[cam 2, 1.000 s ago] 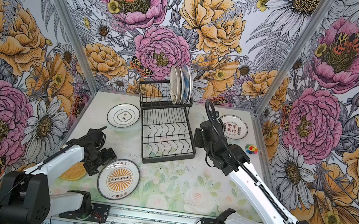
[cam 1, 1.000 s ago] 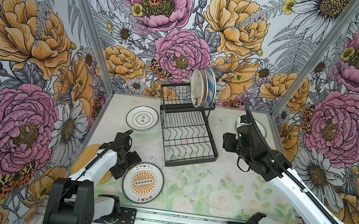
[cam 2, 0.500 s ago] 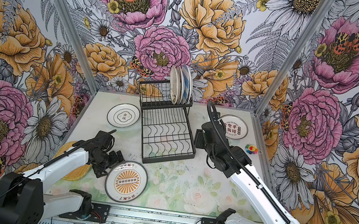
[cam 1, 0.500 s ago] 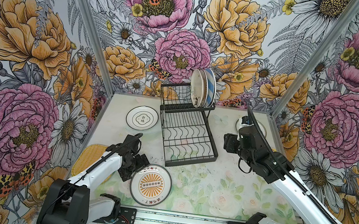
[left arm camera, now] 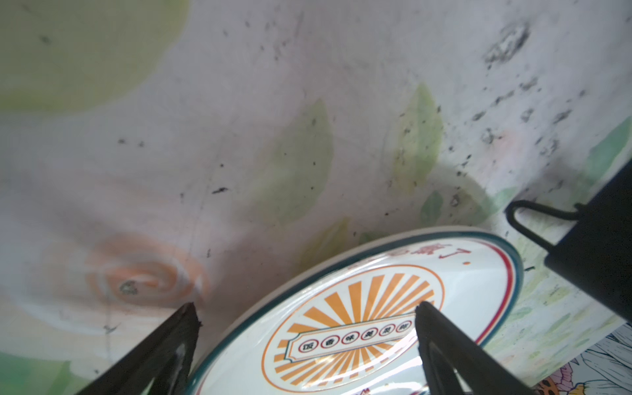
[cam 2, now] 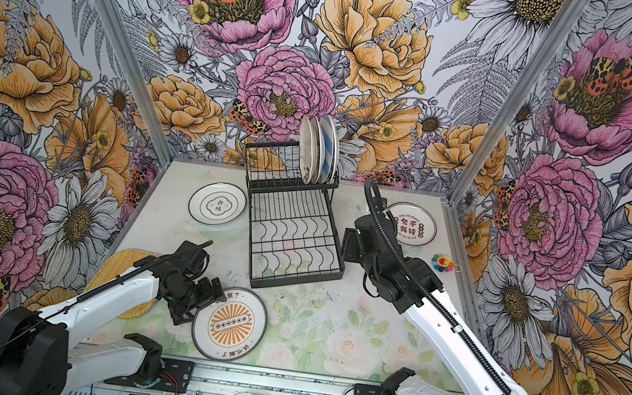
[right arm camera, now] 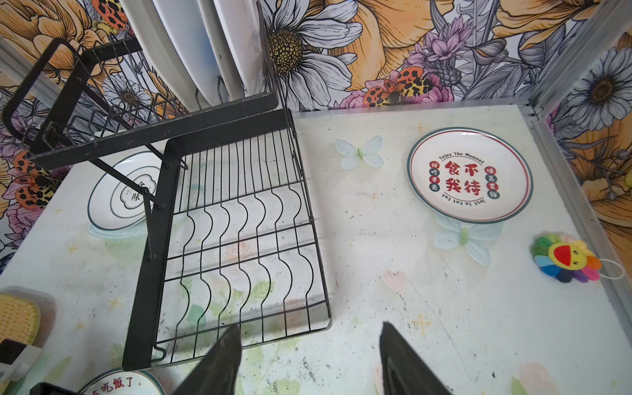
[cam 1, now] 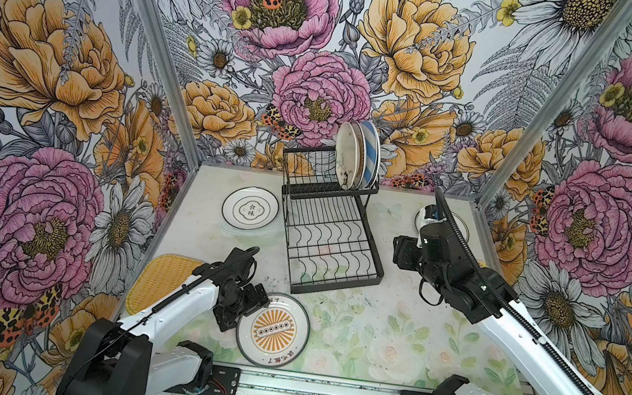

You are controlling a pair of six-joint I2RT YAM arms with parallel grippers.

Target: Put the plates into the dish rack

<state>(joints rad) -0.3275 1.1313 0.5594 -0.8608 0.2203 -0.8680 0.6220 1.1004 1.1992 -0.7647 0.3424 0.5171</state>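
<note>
We read "Enjoy The Moment" on lettered plate point(right arm camera: 468, 174); right arm point(cam 1: 458, 277) hides most of it in a top view. Left pincer point(left arm camera: 306, 306), right pincer point(right arm camera: 311, 326): released.

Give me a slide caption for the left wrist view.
Open left gripper at rim of sunburst plate, dish rack nearby.

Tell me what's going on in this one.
Two robot arms are loading plates into a rack. Four plates already stand in its upper tier; the lower tier is bare. The left pincer, open, straddles the rim of the sunburst plate, not yet closed on it. The right pincer hovers open and empty beside the rack. A black-lettered plate, a red-lettered plate and a yellow tray lie on the table.
</note>
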